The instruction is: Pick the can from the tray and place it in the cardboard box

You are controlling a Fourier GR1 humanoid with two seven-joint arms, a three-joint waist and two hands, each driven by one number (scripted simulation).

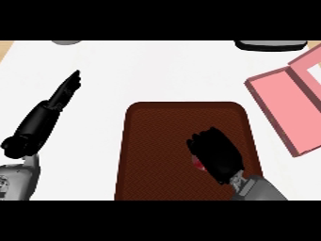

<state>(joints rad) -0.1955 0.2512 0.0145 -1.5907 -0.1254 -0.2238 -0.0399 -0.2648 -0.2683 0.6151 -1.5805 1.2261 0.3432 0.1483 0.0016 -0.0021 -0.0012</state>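
right hand over tray, fingers curled round red can, mostly hidden, for lifting | can at tray's 4 o'clock | pink box lay open at 2 o'clock | left hand rested straight-fingered at 9 o'clock on tabletop

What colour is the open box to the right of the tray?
Pink; the box shows best in the head view.

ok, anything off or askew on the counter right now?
One oddity: the box at right is pink, not cardboard brown, and sits angled to the brown tray. The right hand curls over something red on the tray, mostly hidden. The left hand rests open.
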